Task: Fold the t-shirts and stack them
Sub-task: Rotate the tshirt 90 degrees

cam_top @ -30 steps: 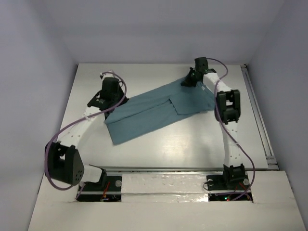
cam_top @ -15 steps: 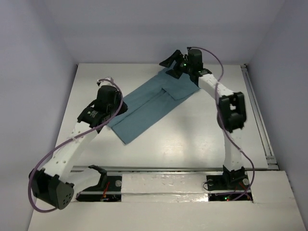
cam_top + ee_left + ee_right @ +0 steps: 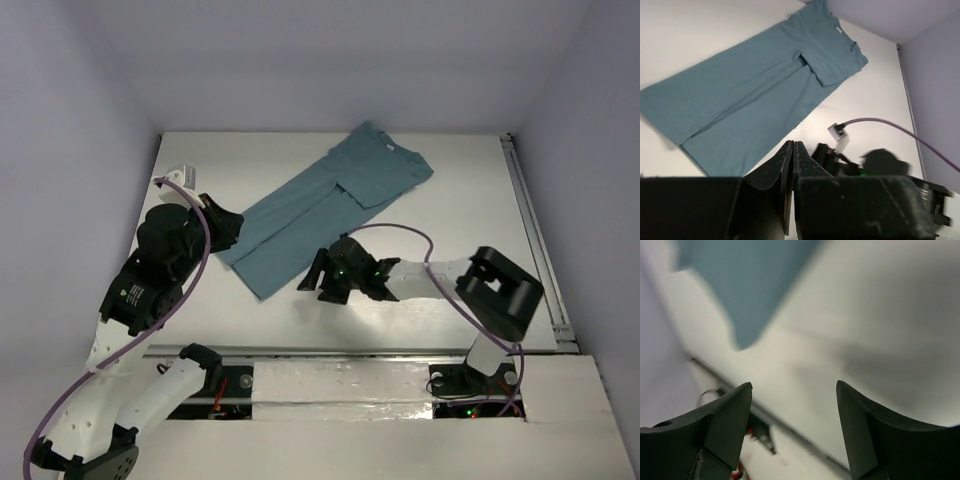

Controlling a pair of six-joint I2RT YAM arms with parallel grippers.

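One teal-blue t-shirt (image 3: 320, 205) lies flat on the white table, a long narrow strip running diagonally from the front left to the back right, collar end at the back. Its sleeves are folded in. My left gripper (image 3: 228, 225) hovers just left of the shirt's hem end, jaws shut on nothing. From the left wrist, the shirt (image 3: 755, 90) spreads out beyond the closed gripper (image 3: 792, 146). My right gripper (image 3: 313, 283) is low over bare table just right of the hem corner, open and empty. The right wrist view shows that gripper (image 3: 794, 386) with the shirt corner (image 3: 750, 280) ahead.
A metal rail (image 3: 537, 250) runs along the table's right edge. Pale walls close in the back and sides. The raised front ledge (image 3: 340, 385) carries both arm bases. The left arm's purple cable (image 3: 195, 250) loops near its wrist.
Both grippers have left the shirt. The right one let go of the collar end, opened and swung down to the front middle. The left arm pulled back left. The shirt now lies stretched flat.
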